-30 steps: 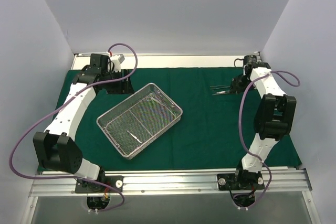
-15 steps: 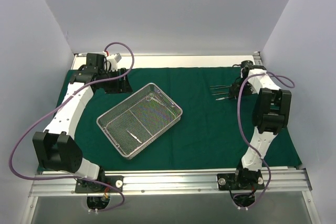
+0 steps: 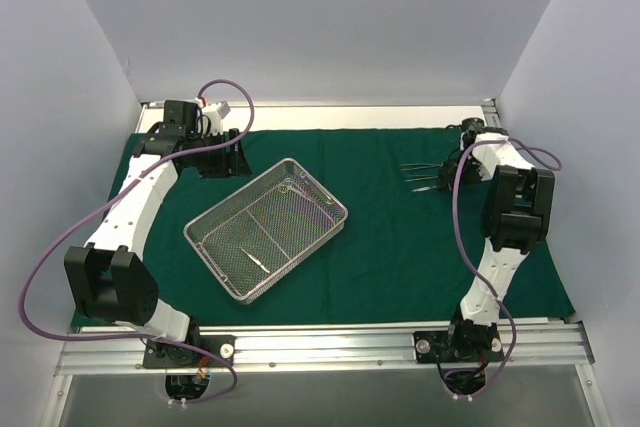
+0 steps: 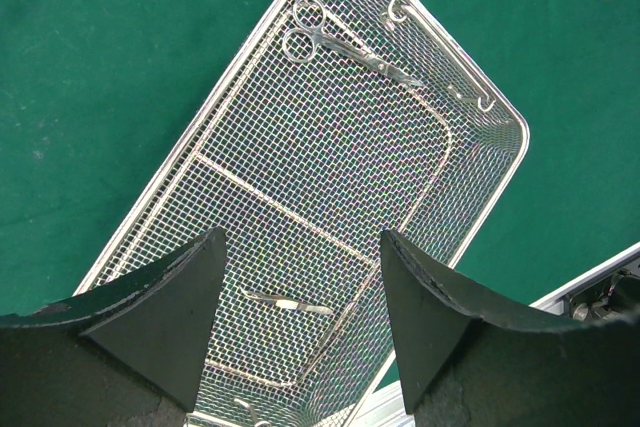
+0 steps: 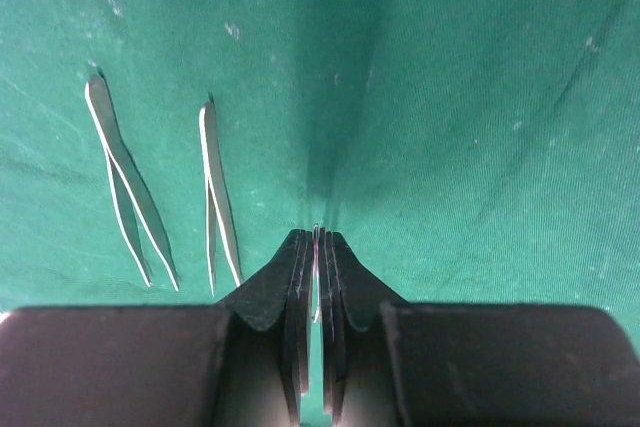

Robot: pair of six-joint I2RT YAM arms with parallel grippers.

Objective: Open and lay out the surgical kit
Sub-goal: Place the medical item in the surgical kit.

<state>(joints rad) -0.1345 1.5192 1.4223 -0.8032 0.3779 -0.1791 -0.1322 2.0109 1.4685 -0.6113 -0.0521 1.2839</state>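
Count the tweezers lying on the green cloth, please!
2. Outer forceps and inner forceps lie side by side beside the right end effector, which pinches a thin metal sliver, maybe a third. Others may be hidden.

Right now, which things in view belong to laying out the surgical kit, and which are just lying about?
Job:
green drape
wire-mesh tray
scissors and scalpel in the tray
two forceps laid on the drape
thin steel piece pinched in the right tool

Not the job:
purple cables
aluminium rail
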